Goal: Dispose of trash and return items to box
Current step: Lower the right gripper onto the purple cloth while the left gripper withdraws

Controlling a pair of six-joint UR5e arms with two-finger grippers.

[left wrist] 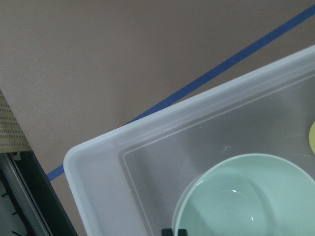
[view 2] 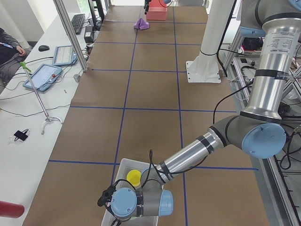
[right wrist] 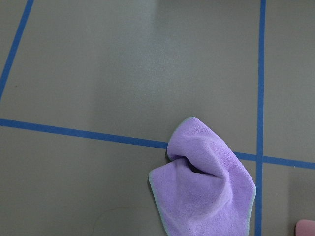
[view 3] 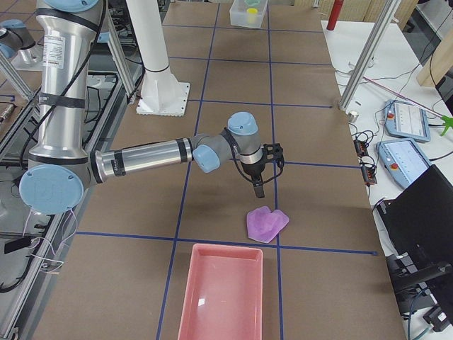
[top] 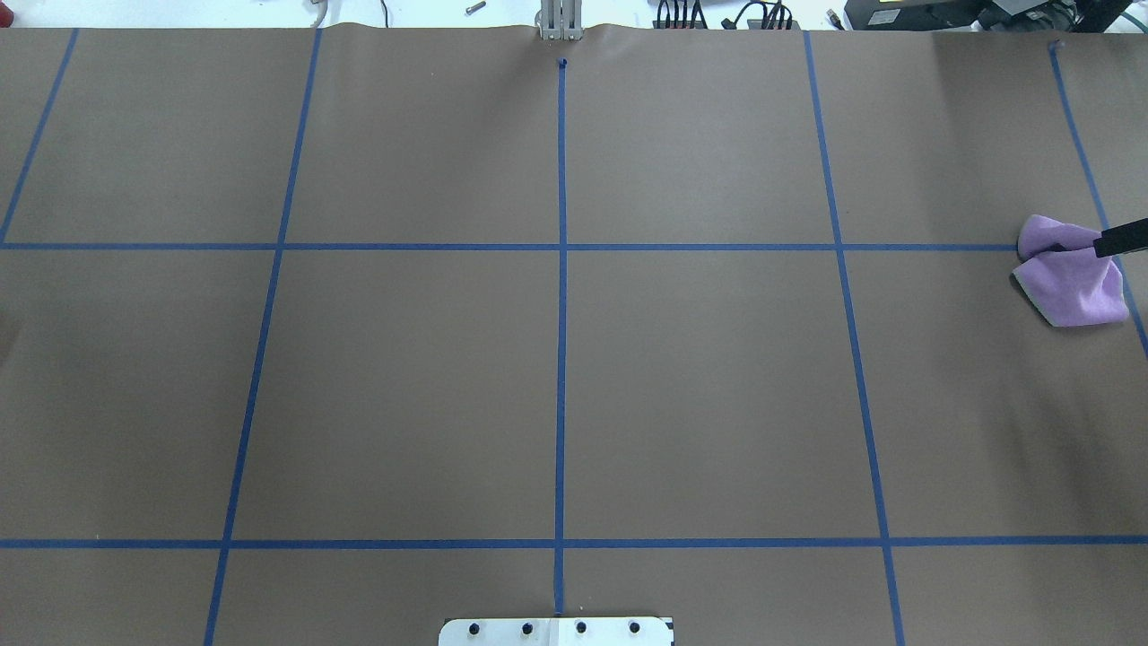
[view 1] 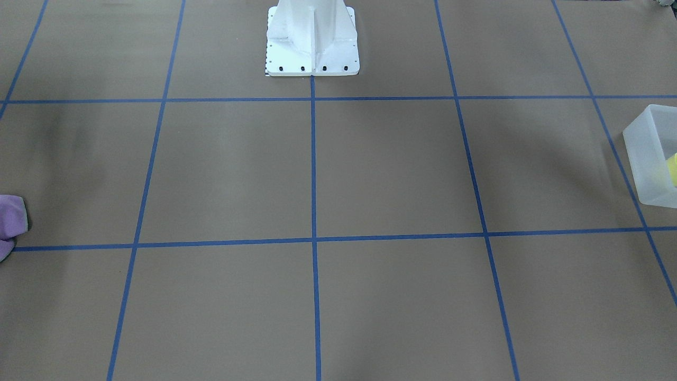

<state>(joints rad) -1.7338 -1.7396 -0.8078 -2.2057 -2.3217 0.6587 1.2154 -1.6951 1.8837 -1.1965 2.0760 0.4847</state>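
Observation:
The trash, a lilac cloth lump (top: 1072,283), lies on the brown paper at the table's right end, also in the right wrist view (right wrist: 206,187). My right gripper (view 3: 257,190) hangs just above and beside it. Only one black bar of that gripper (top: 1112,240) shows from overhead, so I cannot tell its state. The frosted box (view 1: 648,153) stands at the left end with the yellow cup (view 2: 133,177) inside. The mint-green bowl (left wrist: 246,196) also sits in the box (left wrist: 98,162). My left gripper (left wrist: 174,231) holds the bowl by the rim, its tips close together.
A pink tray (view 3: 221,290) lies close to the cloth at the right end. The white robot base (view 1: 312,47) stands at the table's middle edge. Tablets, cables and a person's arm (view 2: 9,40) are on the side bench.

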